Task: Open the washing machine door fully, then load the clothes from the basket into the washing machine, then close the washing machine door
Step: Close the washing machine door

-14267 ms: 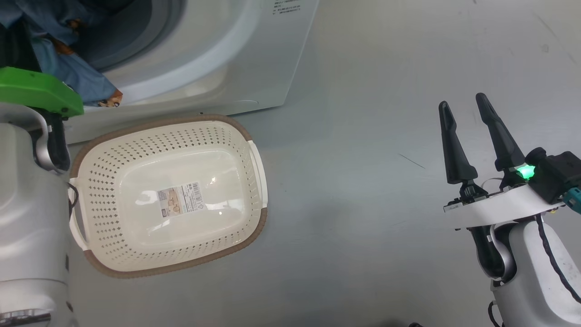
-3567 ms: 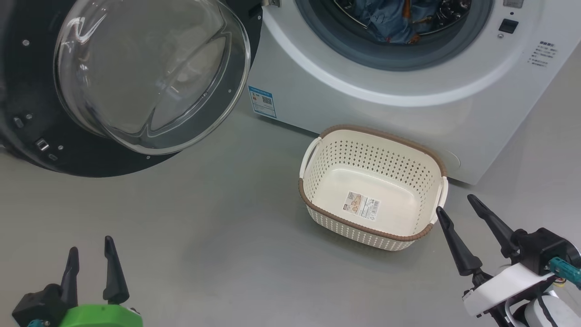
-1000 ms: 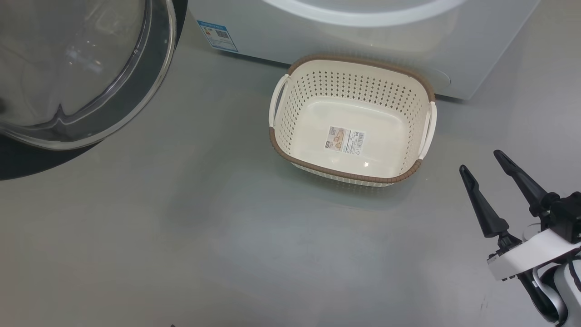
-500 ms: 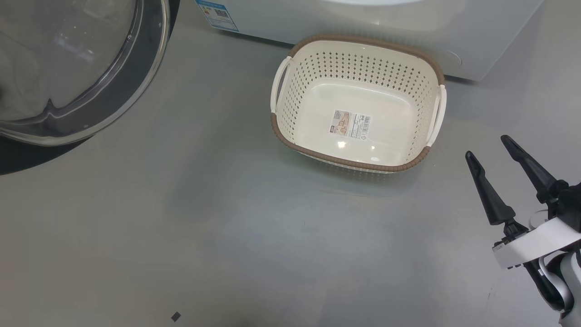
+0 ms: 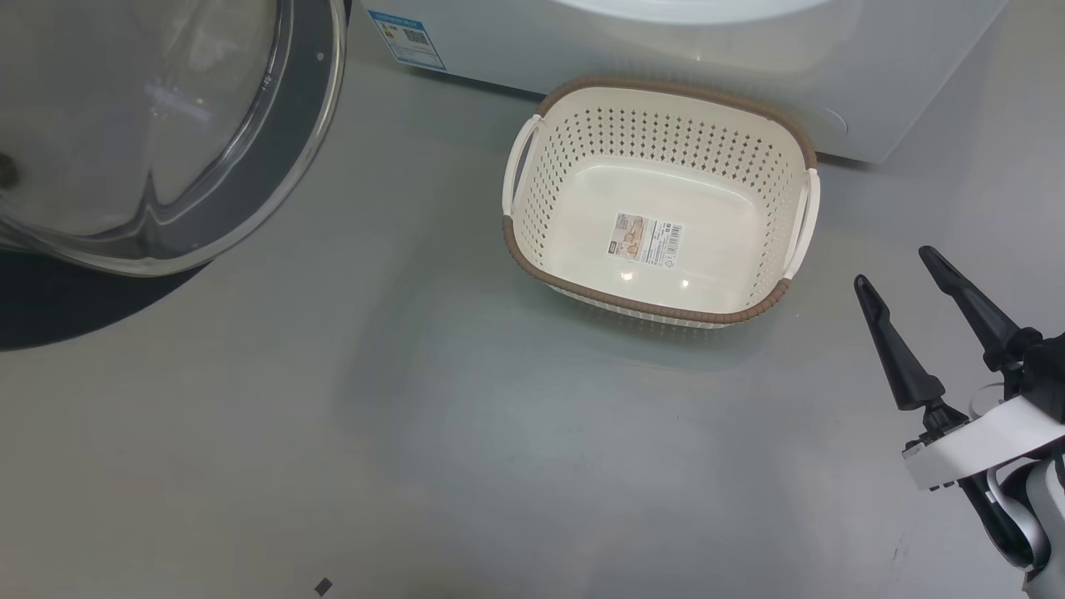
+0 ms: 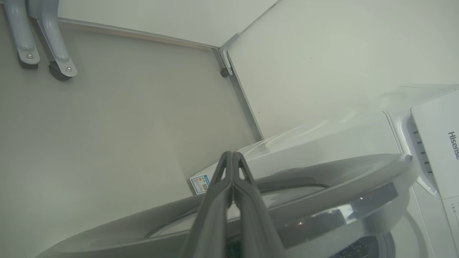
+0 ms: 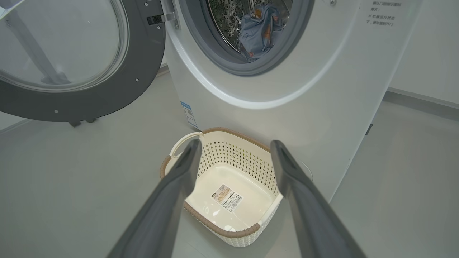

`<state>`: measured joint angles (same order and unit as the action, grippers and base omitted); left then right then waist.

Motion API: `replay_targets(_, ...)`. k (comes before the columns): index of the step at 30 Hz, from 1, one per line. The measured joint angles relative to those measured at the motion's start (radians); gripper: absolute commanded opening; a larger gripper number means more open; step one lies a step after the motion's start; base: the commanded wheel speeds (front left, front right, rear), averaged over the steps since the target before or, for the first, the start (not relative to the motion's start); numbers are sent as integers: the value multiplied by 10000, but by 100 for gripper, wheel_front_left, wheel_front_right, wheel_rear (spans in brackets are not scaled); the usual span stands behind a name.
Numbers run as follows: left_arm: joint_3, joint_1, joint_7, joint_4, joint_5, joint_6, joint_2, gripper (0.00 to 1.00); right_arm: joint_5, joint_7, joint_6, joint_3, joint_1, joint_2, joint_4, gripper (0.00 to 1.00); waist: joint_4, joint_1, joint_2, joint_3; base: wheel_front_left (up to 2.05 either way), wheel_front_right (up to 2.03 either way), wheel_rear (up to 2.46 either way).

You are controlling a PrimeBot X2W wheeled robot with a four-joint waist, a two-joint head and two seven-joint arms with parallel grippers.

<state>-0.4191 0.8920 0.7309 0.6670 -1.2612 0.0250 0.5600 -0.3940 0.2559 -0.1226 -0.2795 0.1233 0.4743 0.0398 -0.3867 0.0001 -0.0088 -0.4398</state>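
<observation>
Left end effector pinched closed, right end effector wide, empty; clothes half-hidden inside washing machine.

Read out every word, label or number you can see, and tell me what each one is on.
Brand name on the washer: "Hisens", cut off by the picture's edge.
Blue label, low on the washer's front: too small to read.
Barcode sticker on the basket floor: too small to read.
Grey print, upper right of the washer's front: too blurred to read.
</observation>
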Motion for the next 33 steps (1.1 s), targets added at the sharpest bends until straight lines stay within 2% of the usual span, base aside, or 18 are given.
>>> replay_targets(18,1271,-10,2100,-94,-253,-1024,-59,0,-2,0,0,-6,-3,-268,105,100,-50,0,0,611,0,0,0)
replay_targets(33,2010,-47,3845,-821,-880,-1402,-224,0,-4,0,0,192,-155,-479,230,100,169,0,0,1195,0,0,0)
